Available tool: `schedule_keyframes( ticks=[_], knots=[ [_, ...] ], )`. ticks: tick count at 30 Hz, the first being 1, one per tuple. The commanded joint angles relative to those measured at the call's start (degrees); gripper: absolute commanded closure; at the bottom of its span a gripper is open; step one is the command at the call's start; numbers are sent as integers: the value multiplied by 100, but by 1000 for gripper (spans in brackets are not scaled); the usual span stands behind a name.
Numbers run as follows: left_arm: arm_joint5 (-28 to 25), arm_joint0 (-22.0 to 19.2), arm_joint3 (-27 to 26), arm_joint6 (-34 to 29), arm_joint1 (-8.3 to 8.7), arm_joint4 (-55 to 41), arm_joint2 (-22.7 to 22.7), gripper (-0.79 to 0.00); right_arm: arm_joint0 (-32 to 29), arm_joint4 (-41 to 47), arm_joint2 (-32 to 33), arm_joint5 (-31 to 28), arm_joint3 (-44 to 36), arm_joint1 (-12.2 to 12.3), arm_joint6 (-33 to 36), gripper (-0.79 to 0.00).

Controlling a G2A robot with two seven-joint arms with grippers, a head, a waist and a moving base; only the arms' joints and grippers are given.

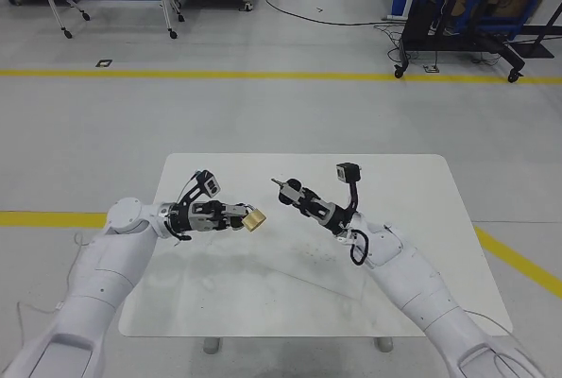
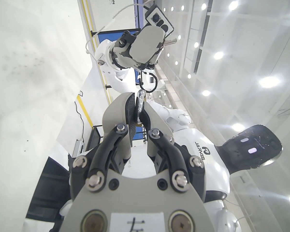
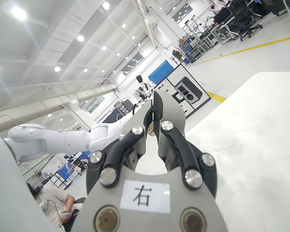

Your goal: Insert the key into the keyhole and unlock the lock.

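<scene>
In the top view a brass padlock (image 1: pixel 253 220) hangs above the middle of the white table (image 1: pixel 403 198). My left gripper (image 1: pixel 235 216) is shut on it. The left wrist view shows that gripper (image 2: pixel 138 103) pinching the lock's silver shackle (image 2: pixel 140 97); the brass body is hidden there. A small silver key (image 1: pixel 276 182) sticks out of my right gripper (image 1: pixel 286 192), which is shut on it a short way to the right of the lock. Key and lock do not touch. In the left wrist view the key (image 2: pixel 170 41) pokes out beside the far right gripper (image 2: pixel 147 47). My right gripper (image 3: pixel 153 112) has its pads pressed together.
Faint dark scuff marks (image 1: pixel 309 250) speckle the tabletop below the grippers. Bare floor with yellow lines (image 1: pixel 262 74) surrounds the table. A black wheeled stand (image 1: pixel 460 38) is far off at the back right.
</scene>
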Motion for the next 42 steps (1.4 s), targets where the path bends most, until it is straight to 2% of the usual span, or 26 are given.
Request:
schedule_keyframes(
  ticks=[1,6,18,23,25,26,34,37,42],
  knots=[
    [-45,-69,125,-46,-33,-4,52,0,61,-67,-112,-26,75,-49,-36,0],
    [-57,-184,335,-83,-98,-23,142,0,161,-226,-293,-36,170,-130,3,0],
    [-67,-310,598,-77,-168,-9,167,0,113,393,-337,-471,39,-116,689,0],
    [-40,-415,812,-17,-144,-49,24,0,-9,591,-178,-611,-112,-50,817,0],
    [-102,-486,903,202,-106,204,-22,0,-9,591,-178,-611,-112,-50,817,0],
    [-239,-535,894,338,-83,418,-33,0,-9,591,-178,-611,-112,-50,817,0],
    [-239,-535,894,338,-83,418,-33,0,-9,591,-178,-611,-112,-50,817,0],
    [431,-380,639,578,-113,280,27,0,-88,551,-180,-436,-250,-50,760,0],
    [2203,-421,354,1183,-168,380,266,0,-312,480,-11,-74,-579,-28,397,0]
  ],
)
